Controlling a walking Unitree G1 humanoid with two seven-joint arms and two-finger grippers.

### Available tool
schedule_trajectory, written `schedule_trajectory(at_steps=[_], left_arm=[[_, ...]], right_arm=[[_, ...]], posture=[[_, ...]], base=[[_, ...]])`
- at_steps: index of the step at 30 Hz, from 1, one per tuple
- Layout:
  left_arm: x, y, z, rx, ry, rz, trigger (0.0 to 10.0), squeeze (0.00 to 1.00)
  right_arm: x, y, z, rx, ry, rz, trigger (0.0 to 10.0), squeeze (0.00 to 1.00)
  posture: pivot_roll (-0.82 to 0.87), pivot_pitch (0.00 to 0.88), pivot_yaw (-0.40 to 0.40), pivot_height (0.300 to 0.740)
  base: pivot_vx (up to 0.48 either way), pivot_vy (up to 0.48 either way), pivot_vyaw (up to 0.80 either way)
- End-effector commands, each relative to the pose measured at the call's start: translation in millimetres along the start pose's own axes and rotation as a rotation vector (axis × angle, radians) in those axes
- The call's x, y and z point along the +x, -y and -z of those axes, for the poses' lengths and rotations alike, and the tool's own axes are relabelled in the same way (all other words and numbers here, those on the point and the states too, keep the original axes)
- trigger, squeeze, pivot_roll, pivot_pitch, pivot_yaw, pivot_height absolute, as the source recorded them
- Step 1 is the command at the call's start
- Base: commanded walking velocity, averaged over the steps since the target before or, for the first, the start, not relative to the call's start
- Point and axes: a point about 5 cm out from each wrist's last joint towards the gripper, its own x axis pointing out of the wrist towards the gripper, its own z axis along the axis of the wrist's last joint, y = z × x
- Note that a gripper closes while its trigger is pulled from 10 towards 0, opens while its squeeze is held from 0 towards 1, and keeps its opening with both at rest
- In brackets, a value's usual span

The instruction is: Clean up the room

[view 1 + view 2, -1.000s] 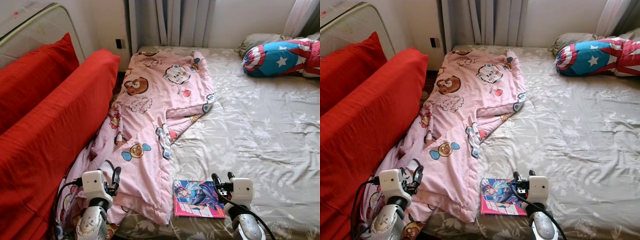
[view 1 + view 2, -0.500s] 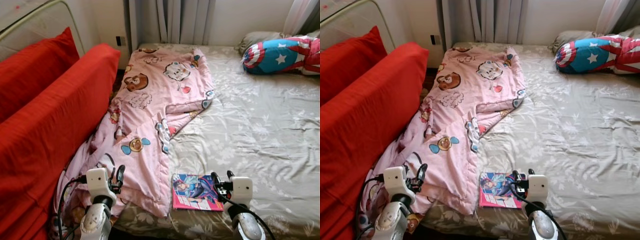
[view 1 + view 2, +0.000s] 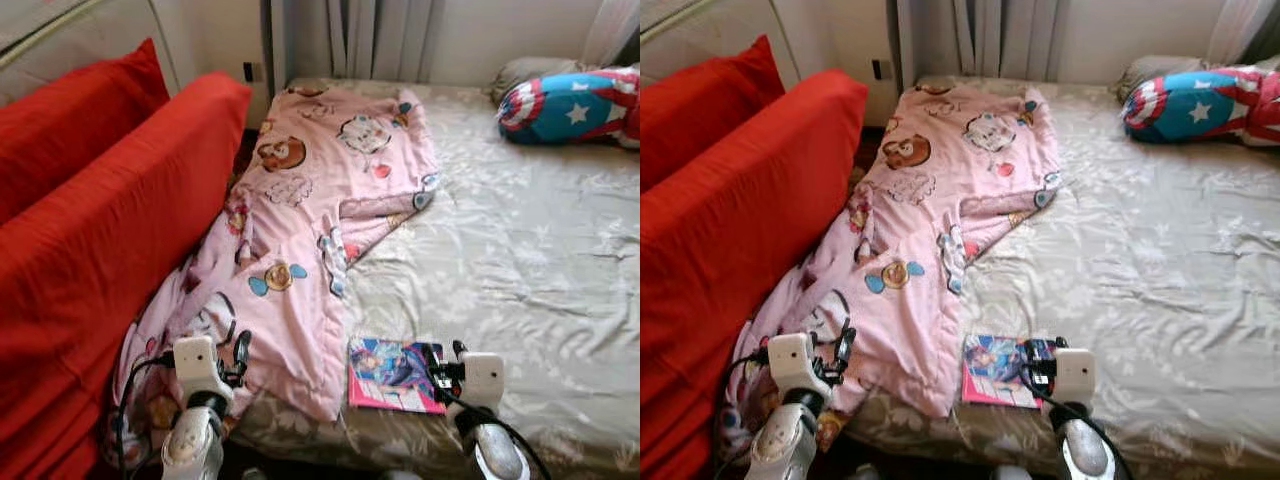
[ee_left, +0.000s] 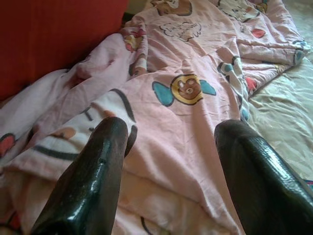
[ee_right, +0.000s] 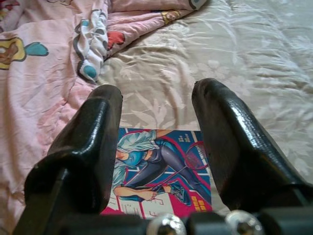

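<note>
At the near edge of the bed, we see a comic magazine lying flat on the grey flowered sheet, its cover pink and blue with a drawn figure. Just beside it lies a pink cartoon quilt. Our right gripper hovers over the magazine, fingers spread; our left gripper, also spread, hangs above the quilt.

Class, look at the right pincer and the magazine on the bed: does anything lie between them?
Nothing visible does. The right pincer is open and aimed straight at the magazine, which lies flat and uncovered on the bed sheet. The pink blanket lies beside the magazine, toward the robot's left.
</note>
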Motion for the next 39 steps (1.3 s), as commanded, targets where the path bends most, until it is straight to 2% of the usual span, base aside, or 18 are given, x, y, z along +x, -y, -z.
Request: schedule_trajectory(at_steps=[1,9,13,22,34,39], left_arm=[[-4.0,-2.3,4.8,-0.007,-0.021,-0.015,10.0,0.0],[-3.3,-3.1,2.7,-0.007,-0.016,-0.016,10.0,0.0],[-4.6,-3.8,4.4,-0.005,-0.022,-0.017,10.0,0.0],[-3.8,-4.2,4.0,-0.003,-0.024,-0.016,10.0,0.0],[-1.7,-3.6,5.2,0.001,-0.036,-0.008,10.0,0.0],[-1.1,-3.7,4.5,0.002,-0.035,-0.006,10.0,0.0]], right_arm=[[-0.7,-1.0,0.0,0.006,0.006,0.001,10.0,0.0],[0.7,-2.4,2.1,0.004,-0.021,0.003,10.0,0.0],[0.1,-2.8,6.0,0.003,-0.037,0.002,10.0,0.0],[1.6,-2.2,1.6,0.006,-0.012,0.005,10.0,0.0],[3.5,2.4,2.7,-0.015,-0.038,0.025,10.0,0.0],[4.2,1.0,1.5,-0.018,-0.024,0.017,10.0,0.0]], posture=[[-0.18,0.101,-0.002,0.665],[-0.18,0.103,-0.001,0.665],[-0.17,0.102,0.001,0.64],[-0.17,0.106,0.004,0.64],[-0.18,0.115,0.006,0.64],[-0.18,0.116,0.008,0.61]], base=[[0.0,0.0,0.0],[0.0,0.0,0.0],[0.0,0.0,0.0],[0.0,0.0,0.0],[0.0,0.0,0.0],[0.0,0.0,0.0]])
